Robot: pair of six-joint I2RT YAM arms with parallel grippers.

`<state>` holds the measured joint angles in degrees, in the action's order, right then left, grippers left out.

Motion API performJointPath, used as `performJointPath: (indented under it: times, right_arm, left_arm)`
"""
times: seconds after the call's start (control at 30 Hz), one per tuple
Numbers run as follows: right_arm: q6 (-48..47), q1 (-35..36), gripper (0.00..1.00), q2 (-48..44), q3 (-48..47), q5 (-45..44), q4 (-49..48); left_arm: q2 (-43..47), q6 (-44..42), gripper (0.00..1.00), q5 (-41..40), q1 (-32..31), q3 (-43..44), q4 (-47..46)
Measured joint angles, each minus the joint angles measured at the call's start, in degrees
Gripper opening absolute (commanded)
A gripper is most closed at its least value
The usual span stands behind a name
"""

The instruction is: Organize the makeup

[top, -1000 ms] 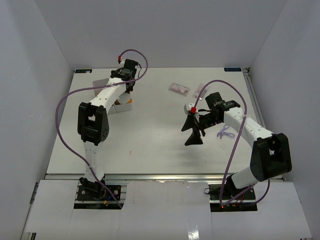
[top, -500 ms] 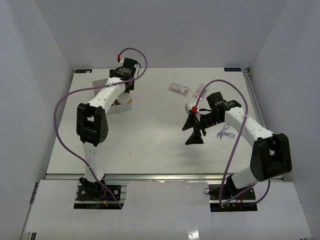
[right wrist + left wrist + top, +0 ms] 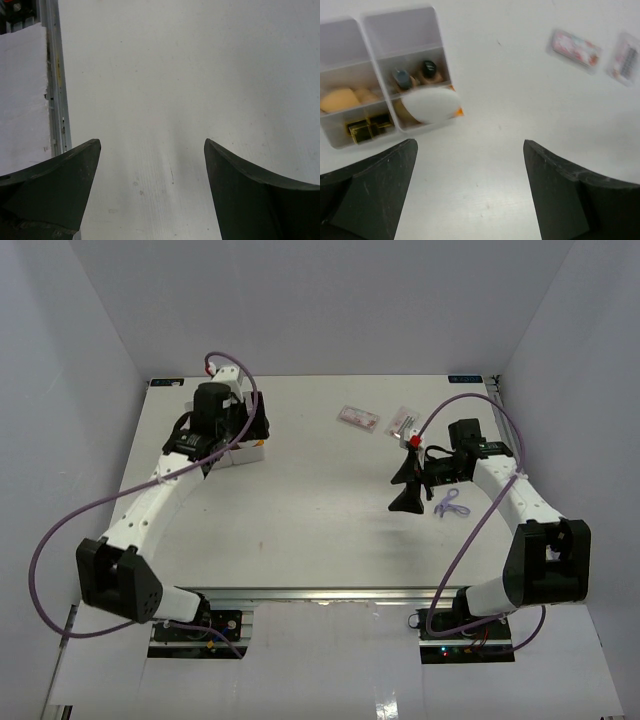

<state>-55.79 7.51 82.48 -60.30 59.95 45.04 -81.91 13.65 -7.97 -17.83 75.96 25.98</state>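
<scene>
Since two clear packets lie outside the box (image 3: pixel 402 32), the next pick turns on them. In the top view they sit in the upper middle. The first packet (image 3: pixel 358 418) has its long axis running roughly left to right, and the second packet (image 3: pixel 403 421) is just beside it, tilted up to the right. Both are straight up the frame from the right gripper (image 3: pixel 407 502), which hangs near them with its fingers pointing left across the frame. The left gripper (image 3: pixel 470 150) is well apart from them, over at the box in the upper left, so the right arm looks the nearer one.

Both grippers are spread wide and hold nothing. The right wrist view shows only bare table (image 3: pixel 165 75) between its fingers, with the packets out of frame behind it.

From the left wrist, the box at upper left holds the sponges (image 3: pixel 342 99), the lipsticks (image 3: pixel 367 127), what look like two dark-capped bottles (image 3: pixel 415 73), and the tube (image 3: pixel 430 106), which lies slanted with its orange end poking over the wall. That view is blurred, and from above the arm hides most of the box. A small pair of purple scissors lies beside the right arm.
</scene>
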Motion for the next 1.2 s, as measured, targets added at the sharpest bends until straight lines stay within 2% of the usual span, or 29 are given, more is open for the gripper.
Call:
performJointPath:
  times: [0.1,0.3,0.47,0.67,0.9,1.1,1.2]
  right_arm:
    - [6.3,-0.6,0.90,-2.1,1.7,-5.9,-4.0]
    - [17.1,-0.7,0.90,-3.5,2.0,-23.0,-8.7]
    - [22.1,-2.2,0.90,-3.5,2.0,-36.0,-9.2]
    - [24.3,-6.8,0.90,-0.3,0.0,-38.4,-8.9]
    - [40.8,-5.9,0.90,21.2,-21.2,-39.3,-11.7]
    - [57.0,-3.3,0.90,39.8,-42.6,-47.5,-12.9]
    - [62.8,-1.0,0.90,46.1,-51.0,-54.3,-12.3]
  left_arm:
    - [7.6,-0.4,0.98,10.1,0.5,-10.1,-3.3]
    - [14.7,-1.3,0.98,23.2,0.9,-23.5,-8.5]
    - [22.9,-1.6,0.98,28.7,0.9,-31.2,-13.3]
    - [29.2,-1.8,0.98,31.8,0.9,-35.1,-18.2]
    - [29.2,-2.3,0.98,32.3,0.9,-35.1,-19.2]
    - [29.4,-3.3,0.98,31.1,0.9,-35.1,-19.2]
    - [29.8,-3.9,0.98,30.1,1.0,-35.4,-19.4]
